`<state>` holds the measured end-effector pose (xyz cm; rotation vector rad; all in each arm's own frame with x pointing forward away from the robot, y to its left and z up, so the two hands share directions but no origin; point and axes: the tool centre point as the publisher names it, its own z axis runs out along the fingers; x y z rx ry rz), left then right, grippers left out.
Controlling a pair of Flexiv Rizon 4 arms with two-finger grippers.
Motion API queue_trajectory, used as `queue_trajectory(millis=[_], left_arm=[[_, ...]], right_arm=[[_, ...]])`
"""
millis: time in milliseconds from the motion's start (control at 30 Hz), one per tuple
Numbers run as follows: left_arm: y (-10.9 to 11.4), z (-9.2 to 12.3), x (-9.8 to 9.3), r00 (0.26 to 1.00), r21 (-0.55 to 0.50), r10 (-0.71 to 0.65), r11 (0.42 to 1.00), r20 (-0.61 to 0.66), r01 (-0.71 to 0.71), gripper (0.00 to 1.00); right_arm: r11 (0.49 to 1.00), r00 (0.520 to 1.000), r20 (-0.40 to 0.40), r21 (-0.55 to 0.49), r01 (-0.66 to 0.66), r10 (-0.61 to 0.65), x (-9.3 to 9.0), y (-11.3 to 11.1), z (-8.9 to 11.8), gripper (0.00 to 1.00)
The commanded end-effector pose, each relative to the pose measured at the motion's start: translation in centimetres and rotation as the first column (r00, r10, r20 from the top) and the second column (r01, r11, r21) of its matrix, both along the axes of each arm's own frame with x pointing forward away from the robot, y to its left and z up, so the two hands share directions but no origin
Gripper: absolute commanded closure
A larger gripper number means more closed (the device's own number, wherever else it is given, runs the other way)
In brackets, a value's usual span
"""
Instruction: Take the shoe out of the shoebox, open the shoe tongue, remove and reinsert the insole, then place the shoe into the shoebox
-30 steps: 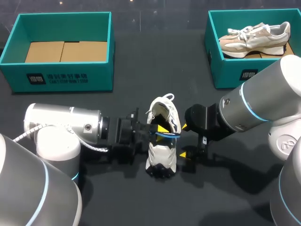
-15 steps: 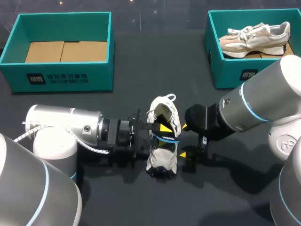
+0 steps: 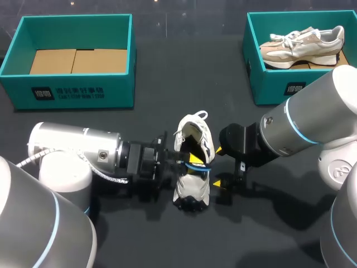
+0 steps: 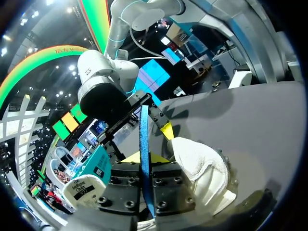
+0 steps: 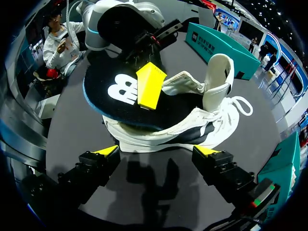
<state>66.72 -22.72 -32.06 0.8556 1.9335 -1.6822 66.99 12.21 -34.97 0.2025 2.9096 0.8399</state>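
Left jaws, nearly closed, pinch the insole [image 5: 120,91] by its thin blue rim. The dark insole hangs tilted over the opening of the shoe [image 3: 192,187]; can't tell if its end is still inside. Right jaws are wide open w/ nothing held, just beside the shoe's right flank, tips spaced along its length, not touching. Shoe is white, sole-down mid-worktop [image 3: 167,78], long axis running near-to-far. Its tongue [image 5: 219,79] stands upright w/ a lace loop at the far end; the dark-patterned end faces the robot. Teal shoebox [image 3: 75,95] sits far left, 2nd shoebox [image 3: 268,84] far right w/ another shoe [image 3: 304,47] inside. Vs 1 s ago: left jaws & insole rim sit slightly nearer the robot; shoe & right jaws unchanged.
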Motion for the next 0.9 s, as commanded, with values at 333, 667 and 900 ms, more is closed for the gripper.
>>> queue_trajectory(millis=[333,667,900], left_arm=[[0.0,-1.6,2.7,0.999,0.01,0.046,0.999,-0.025,-0.046,1.0],[0.3,0.7,0.4,0.998,-0.05,-0.007,0.999,-0.067,0.004,0.66],[0.1,1.2,-0.7,0.998,-0.051,-0.043,0.998,-0.053,0.04,0.87]], right_arm=[[1.0,1.0,0.002,-0.001,0.002,-0.002,-0.1,0.0,0.0,0.0],[1.0,1.0,0.002,-0.001,0.002,-0.002,-0.1,0.0,0.0,0.0],[1.0,1.0,0.002,-0.001,0.002,-0.002,-0.1,0.0,0.0,0.0]])
